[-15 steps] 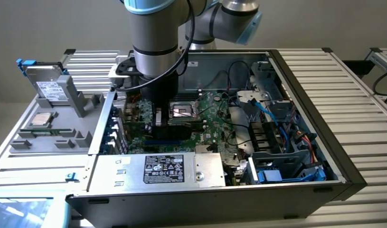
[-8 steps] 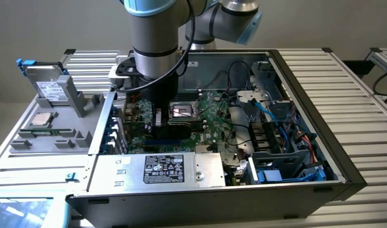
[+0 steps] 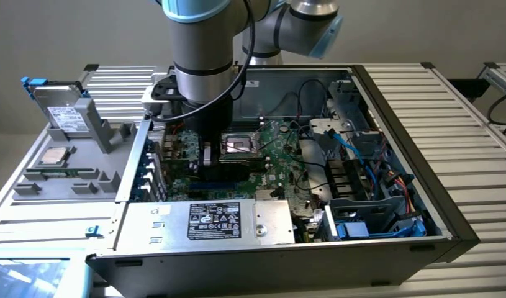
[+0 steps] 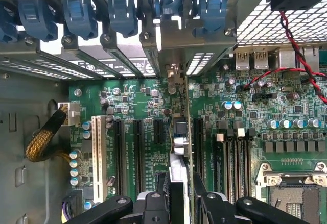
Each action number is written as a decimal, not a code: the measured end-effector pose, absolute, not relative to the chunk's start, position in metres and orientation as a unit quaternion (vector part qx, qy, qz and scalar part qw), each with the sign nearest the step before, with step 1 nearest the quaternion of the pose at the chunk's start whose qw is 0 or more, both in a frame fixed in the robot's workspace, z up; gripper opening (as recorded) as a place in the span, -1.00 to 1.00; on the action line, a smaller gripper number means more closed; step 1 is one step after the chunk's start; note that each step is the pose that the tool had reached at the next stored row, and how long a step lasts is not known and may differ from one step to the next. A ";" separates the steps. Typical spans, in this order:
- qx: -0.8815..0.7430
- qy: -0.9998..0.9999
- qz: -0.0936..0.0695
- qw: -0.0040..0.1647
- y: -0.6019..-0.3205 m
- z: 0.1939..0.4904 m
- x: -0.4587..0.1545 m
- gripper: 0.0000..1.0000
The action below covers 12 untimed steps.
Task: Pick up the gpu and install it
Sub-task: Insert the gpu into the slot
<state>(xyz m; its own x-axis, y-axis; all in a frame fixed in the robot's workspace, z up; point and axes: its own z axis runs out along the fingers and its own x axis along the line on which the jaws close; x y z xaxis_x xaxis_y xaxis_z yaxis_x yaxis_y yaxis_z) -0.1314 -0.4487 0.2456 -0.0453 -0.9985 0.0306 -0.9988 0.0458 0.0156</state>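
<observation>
Grey slatted aluminium table (image 3: 451,112) carries an open black-and-silver computer case (image 3: 439,211) lying on its side. A grey-and-blue robot arm (image 3: 203,56) reaches down into it.

The black gripper (image 4: 180,185) stands partway closed, its two fingers (image 4: 198,189) pressed against either face of the gpu (image 4: 178,147). This thin card is seen edge-on in the wrist view. It sits directly between the fingers and runs out past their tips towards the case's rear wall, where its silver metal end bracket (image 4: 173,76) meets the row of blue plastic slot clips (image 4: 82,15).

The card stands upright over the green motherboard (image 4: 138,101), among the long black expansion slots (image 4: 137,147). These slots lie to both sides of the fingers. The card hides whatever lies straight under it, so whether its lower edge has entered a slot or is held just above one cannot be told. Its faces are turned away from the camera, and the gripper body cuts off its near end. In the exterior view the arm's wrist covers most of the gripper, and only a pale strip of the card shows below it.

Beside the fingers on one side lie a white slot (image 4: 97,152) and a yellow braided cable (image 4: 43,137). On the other side is a silver processor socket (image 4: 296,193). Well apart from the fingers, outside the case, a grey plastic fixture (image 3: 66,167) holds a silver hard drive with a white label (image 3: 66,115).
</observation>
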 end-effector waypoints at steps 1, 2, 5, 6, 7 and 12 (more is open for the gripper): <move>0.691 -0.723 0.004 0.016 -0.449 0.246 -0.132 -0.43; 0.691 -0.723 0.004 0.016 -0.449 0.246 -0.132 -0.43; 0.691 -0.723 0.004 0.016 -0.449 0.245 -0.133 -0.43; 0.691 -0.723 0.004 0.016 -0.449 0.245 -0.134 -0.43; 0.691 -0.723 0.004 0.015 -0.449 0.245 -0.134 -0.43; 0.691 -0.723 0.003 0.014 -0.449 0.245 -0.134 -0.43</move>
<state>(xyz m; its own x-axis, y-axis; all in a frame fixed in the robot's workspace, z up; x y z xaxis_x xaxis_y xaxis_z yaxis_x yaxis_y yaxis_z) -0.1338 -0.4488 0.2449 -0.0457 -0.9987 0.0244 -0.9988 0.0461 0.0140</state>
